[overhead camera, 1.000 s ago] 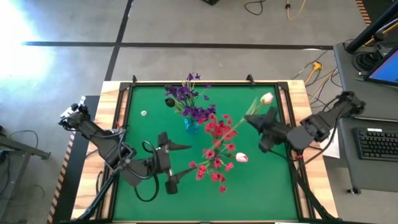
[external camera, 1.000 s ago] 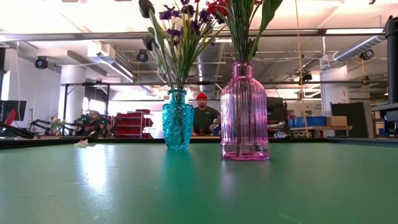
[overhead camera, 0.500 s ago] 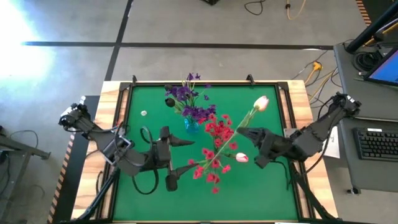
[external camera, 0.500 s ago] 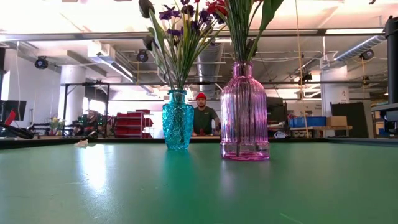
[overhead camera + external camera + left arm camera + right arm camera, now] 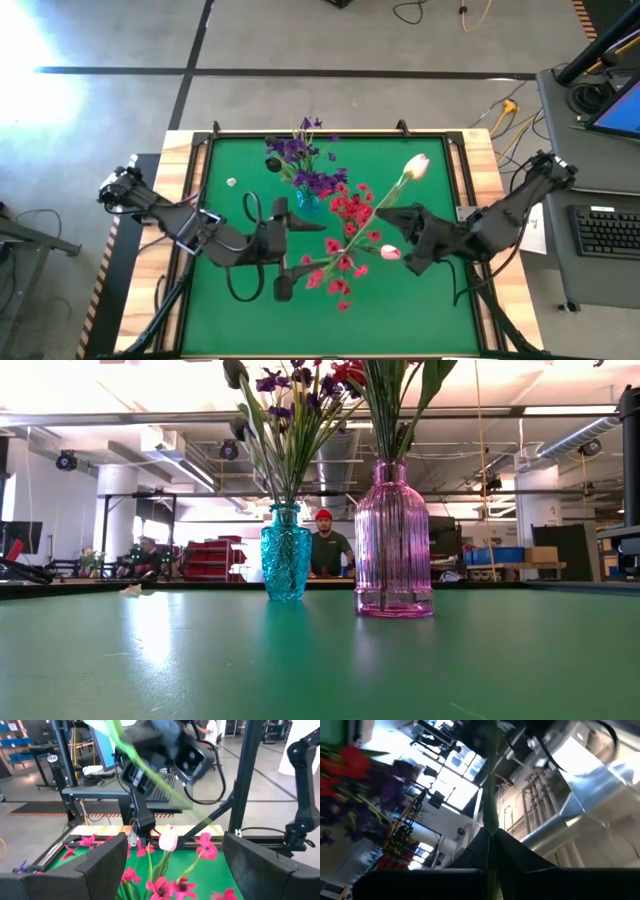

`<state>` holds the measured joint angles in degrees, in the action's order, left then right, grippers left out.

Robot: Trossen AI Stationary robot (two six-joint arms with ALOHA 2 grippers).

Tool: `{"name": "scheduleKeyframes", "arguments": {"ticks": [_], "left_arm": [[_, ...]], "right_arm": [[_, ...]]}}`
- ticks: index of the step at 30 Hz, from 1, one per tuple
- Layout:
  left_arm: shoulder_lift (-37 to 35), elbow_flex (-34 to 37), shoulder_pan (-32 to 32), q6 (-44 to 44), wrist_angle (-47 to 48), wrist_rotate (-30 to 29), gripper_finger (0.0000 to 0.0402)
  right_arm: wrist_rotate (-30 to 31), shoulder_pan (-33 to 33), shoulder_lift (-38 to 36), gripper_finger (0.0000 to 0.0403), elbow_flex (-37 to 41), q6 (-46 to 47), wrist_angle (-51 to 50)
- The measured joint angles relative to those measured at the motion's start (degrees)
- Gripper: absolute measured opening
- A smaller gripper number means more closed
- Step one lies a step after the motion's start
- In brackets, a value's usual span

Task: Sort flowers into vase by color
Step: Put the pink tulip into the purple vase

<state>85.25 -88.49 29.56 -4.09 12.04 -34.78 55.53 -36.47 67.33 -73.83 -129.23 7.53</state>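
The left arm reaches from the table's left edge toward the middle, its wrist level and its left gripper (image 5: 296, 258) with fingers spread wide, holding nothing. The right arm stretches in from the right side, its right gripper (image 5: 385, 212) pinched tight, pointing left toward the table's centre.

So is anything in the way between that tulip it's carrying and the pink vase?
Partly. The right gripper holds the white-pink tulip beside the pink vase, whose neck is already crowded with red flowers. The left gripper, fingers open, hovers near them too.
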Motion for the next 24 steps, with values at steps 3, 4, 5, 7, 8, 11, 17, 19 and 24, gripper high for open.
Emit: {"name": "scheduleKeyframes", "arguments": {"ticks": [3, 4, 5, 7, 8, 11, 17, 19, 24], "left_arm": [[0.00, 0.00, -0.09, 0.71, -0.72, -0.01, 0.0307], [0.00, 0.00, -0.09, 1.02, -0.65, -0.05, 0.0307], [0.00, 0.00, -0.11, 1.25, -0.68, -0.03, 0.0307], [0.00, 0.00, -0.15, 1.60, -1.02, -0.06, 0.0307], [0.00, 0.00, -0.17, 1.65, -1.21, -0.07, 0.0307], [0.00, 0.02, -0.51, 2.34, -2.19, -0.03, 0.0307], [0.00, 0.04, -2.72, 1.61, -3.29, 5.42, 0.0307], [0.00, 0.07, -3.55, 0.72, -3.82, 7.49, 0.0307], [0.20, 0.07, -5.65, 0.19, -5.11, 13.63, 0.0307]], "right_arm": [[0.05, 0.51, -0.87, 0.0012, -1.89, -0.70, 0.24], [0.03, 0.63, -1.09, 0.0012, -2.52, -0.91, 0.24], [0.03, 0.71, -1.28, 0.0012, -3.00, -1.05, 0.14], [-0.02, 0.90, -1.51, 0.0012, -3.62, -1.16, 0.03], [-0.13, 0.90, -1.56, 0.0012, -3.71, -1.29, 0.07], [-0.48, 0.87, -1.32, 0.0012, -3.61, -2.46, -1.70], [-2.04, 0.87, 1.25, 0.0012, -3.25, -3.65, -4.56], [-2.84, 0.87, 1.82, 0.0012, -3.25, -3.99, -4.24], [-5.61, 1.27, 3.09, 0.0012, -3.25, -4.04, -3.27]]}}
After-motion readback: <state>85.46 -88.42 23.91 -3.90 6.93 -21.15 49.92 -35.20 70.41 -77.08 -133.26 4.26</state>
